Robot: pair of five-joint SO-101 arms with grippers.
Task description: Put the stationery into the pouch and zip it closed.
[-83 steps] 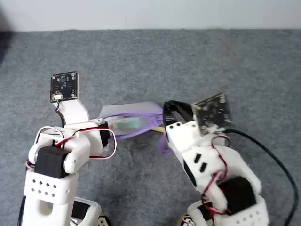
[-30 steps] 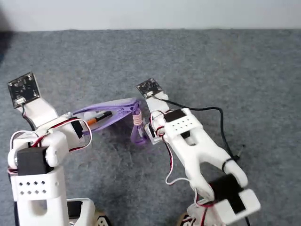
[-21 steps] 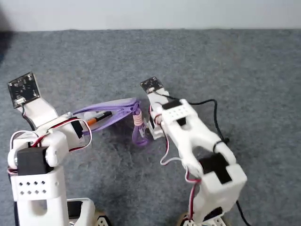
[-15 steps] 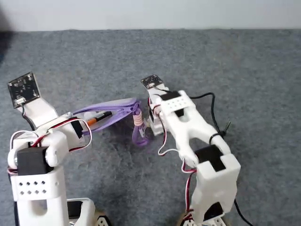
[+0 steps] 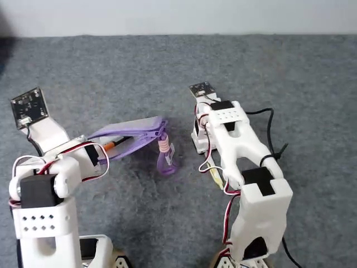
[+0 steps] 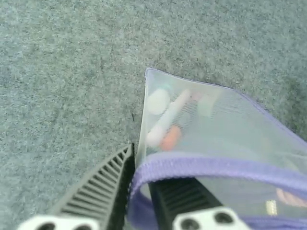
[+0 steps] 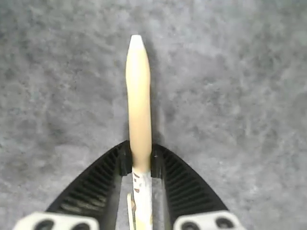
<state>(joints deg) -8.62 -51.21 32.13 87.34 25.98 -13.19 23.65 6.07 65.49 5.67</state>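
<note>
Left hand [image 6: 139, 168]: I have it clamped on the purple rim of the pouch [image 5: 133, 135], which lies between the two arms.
Pouch contents: stationery shows through the mesh side (I can't name every piece).
Right hand [image 7: 139, 155]: closed around a cream pen [image 7: 138, 96], with most of the barrel past the fingers. It sits over the bare table [image 5: 251, 67], apart from the pouch.
Risk, entry: I can't tell how far the mouth gapes, so the long pen tip may catch the rim and shove the pouch instead of sliding in.
Risk, grip: a push on the tip could pivot the pen in my fingers.
Risk, pouch: pinched at one spot only, it may sag or twist.
Risk, zip: the loose strap [image 5: 166, 161] could snag.
</note>
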